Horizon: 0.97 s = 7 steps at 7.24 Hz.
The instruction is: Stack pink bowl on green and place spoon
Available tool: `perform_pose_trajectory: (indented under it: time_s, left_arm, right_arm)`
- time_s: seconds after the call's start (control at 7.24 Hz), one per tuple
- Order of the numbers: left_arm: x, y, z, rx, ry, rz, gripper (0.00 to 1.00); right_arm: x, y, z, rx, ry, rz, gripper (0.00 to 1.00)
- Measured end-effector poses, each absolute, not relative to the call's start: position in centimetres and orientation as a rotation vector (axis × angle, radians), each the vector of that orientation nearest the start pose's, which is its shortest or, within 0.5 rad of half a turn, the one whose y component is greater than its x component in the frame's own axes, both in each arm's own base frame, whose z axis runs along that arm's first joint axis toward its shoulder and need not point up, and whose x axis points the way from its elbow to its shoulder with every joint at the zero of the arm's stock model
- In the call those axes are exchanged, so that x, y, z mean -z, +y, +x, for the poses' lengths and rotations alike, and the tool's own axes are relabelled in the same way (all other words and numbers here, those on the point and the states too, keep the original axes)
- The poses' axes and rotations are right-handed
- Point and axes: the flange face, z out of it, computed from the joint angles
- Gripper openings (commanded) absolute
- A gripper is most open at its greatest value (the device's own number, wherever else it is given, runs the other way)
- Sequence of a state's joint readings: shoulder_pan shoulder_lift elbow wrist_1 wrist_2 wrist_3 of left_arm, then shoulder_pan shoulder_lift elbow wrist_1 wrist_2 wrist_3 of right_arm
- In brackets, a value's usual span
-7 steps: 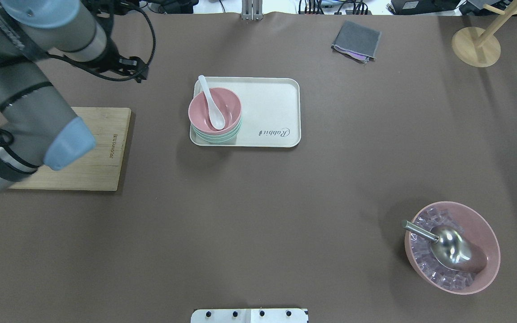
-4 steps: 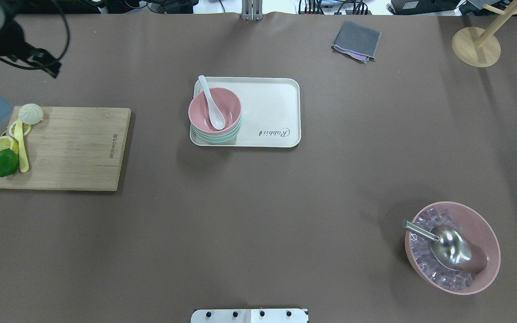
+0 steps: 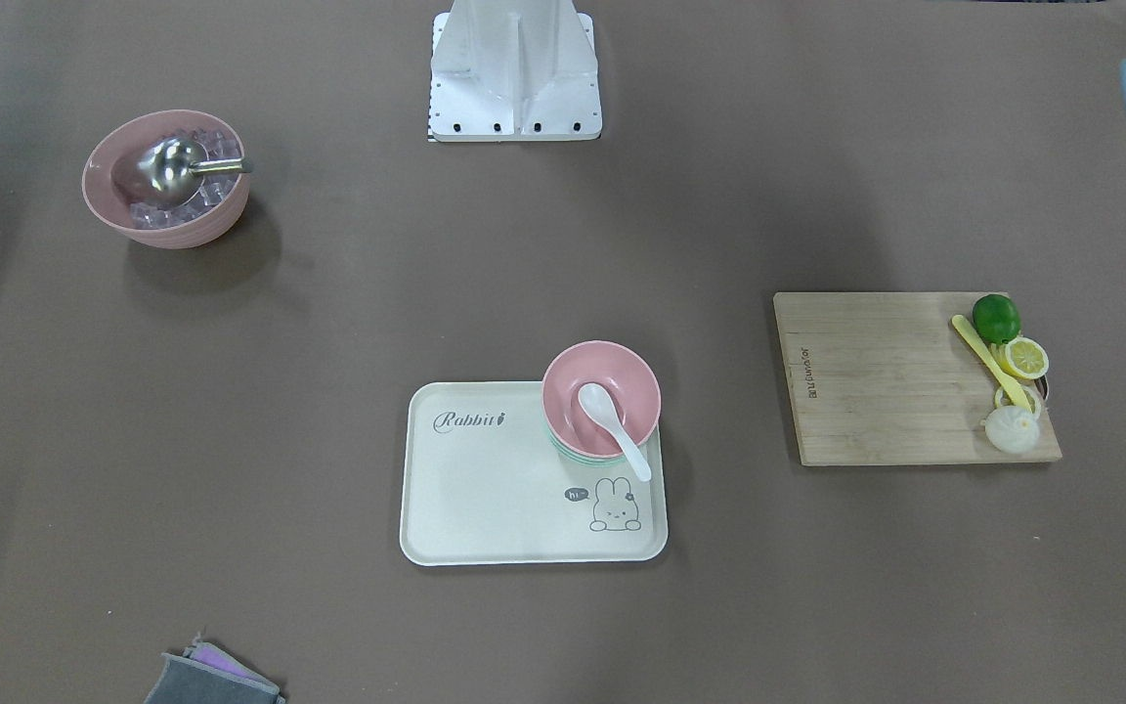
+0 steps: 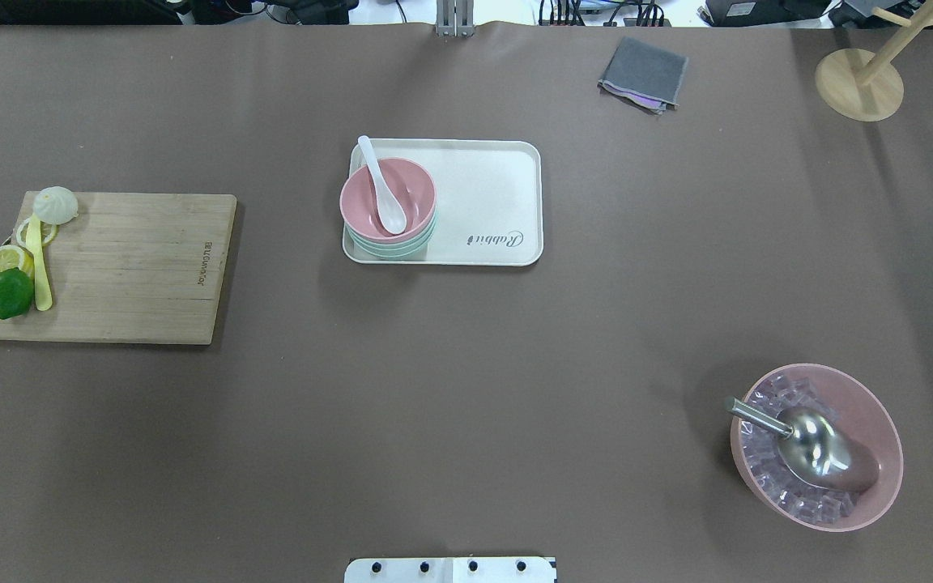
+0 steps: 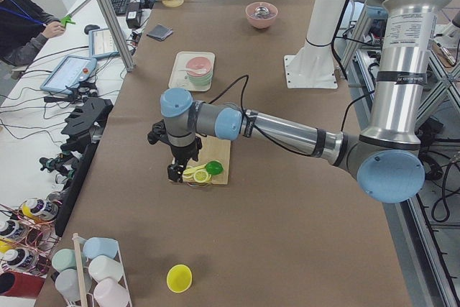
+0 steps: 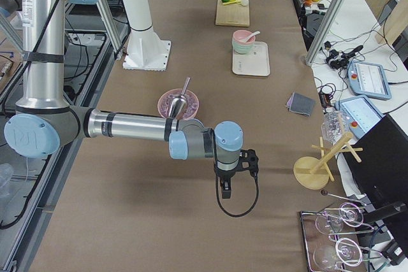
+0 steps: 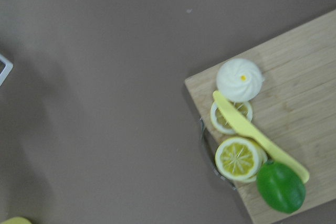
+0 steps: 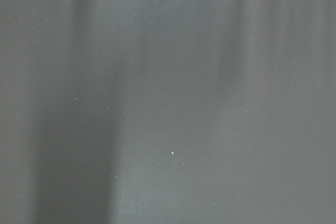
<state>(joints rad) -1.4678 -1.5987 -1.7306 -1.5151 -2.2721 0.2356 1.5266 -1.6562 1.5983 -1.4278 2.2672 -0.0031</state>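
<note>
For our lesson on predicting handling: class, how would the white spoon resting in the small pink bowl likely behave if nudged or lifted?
The white spoon looks rigid and glossy, so it is probably stiff and somewhat slippery. Its handle overhangs the rim of the pink bowl, so a nudge would likely pivot or slide it. Small, so probably light.

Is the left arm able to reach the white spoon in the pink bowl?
Probably yes: the left gripper hangs by the cutting board, nothing stands between it and the spoon, whose handle juts free.
</note>
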Motion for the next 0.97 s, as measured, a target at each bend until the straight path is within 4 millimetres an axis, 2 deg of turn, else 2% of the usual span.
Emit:
perform_pose_trajectory:
  time_s: [0.14, 0.41, 0.69, 0.97]
  left_arm:
    - [-60.2, -48.9, -2.9, -0.343, 0.701, 0.135, 0.98]
    - [-62.4, -46.8, -5.0, -0.283, 0.703, 0.099, 0.98]
    - [-63.3, -46.4, -6.1, -0.262, 0.661, 0.086, 0.98]
    - [-62.9, -46.7, -6.6, -0.280, 0.581, 0.103, 0.98]
  right_arm:
    - [-67.6, -46.4, 4.9, 0.075, -0.698, 0.068, 1.00]
    - [-67.4, -46.6, 4.9, 0.075, -0.698, 0.072, 1.00]
    - [-67.2, -46.8, 4.9, 0.078, -0.698, 0.078, 1.00]
    - [-67.2, -46.8, 5.0, 0.078, -0.694, 0.079, 1.00]
